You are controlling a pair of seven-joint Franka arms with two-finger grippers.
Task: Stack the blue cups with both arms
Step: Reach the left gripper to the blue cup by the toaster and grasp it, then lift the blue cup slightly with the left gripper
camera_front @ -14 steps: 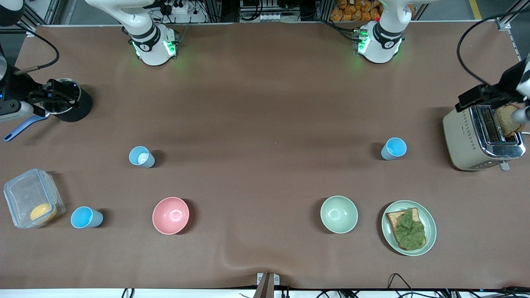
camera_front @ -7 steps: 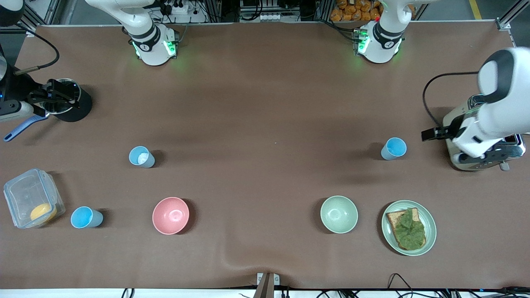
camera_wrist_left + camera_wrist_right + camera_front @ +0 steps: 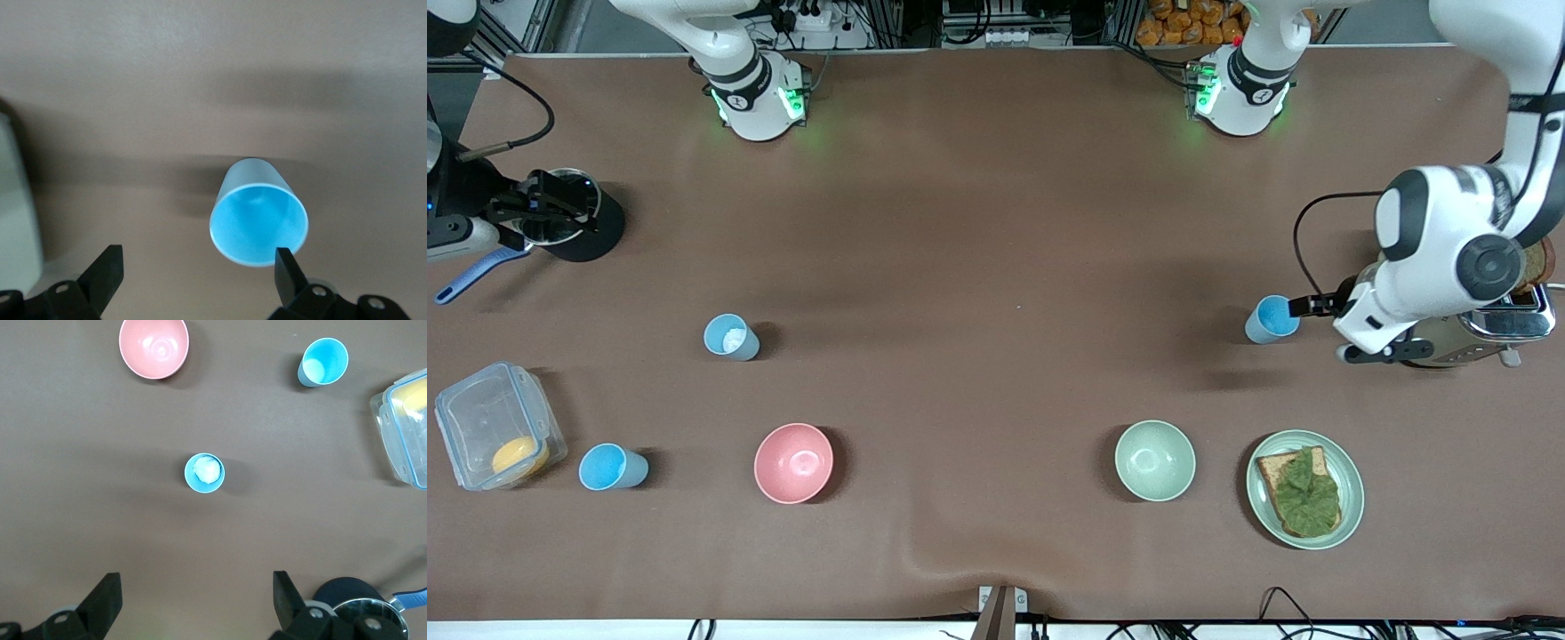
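Brown table fills the front view: a sky-blue cup (image 3: 1272, 318) stands at the left arm's end, near the toaster (image 3: 1525, 316). A paler cup (image 3: 730, 337) and a third cup (image 3: 611, 467) stand toward the right arm's end.

Left wrist view: the left claw (image 3: 200, 267) gapes wide, off-centre to the sky-blue cup. One finger could clip its rim and tip it.

Right wrist view: the right claw (image 3: 197, 600), spread and empty, waits over a black pot (image 3: 347, 593). Mid-table offers room for stacking.

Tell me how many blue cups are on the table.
3: one beside the toaster, by the open left gripper; one farther than the pink bowl; one beside the clear container.
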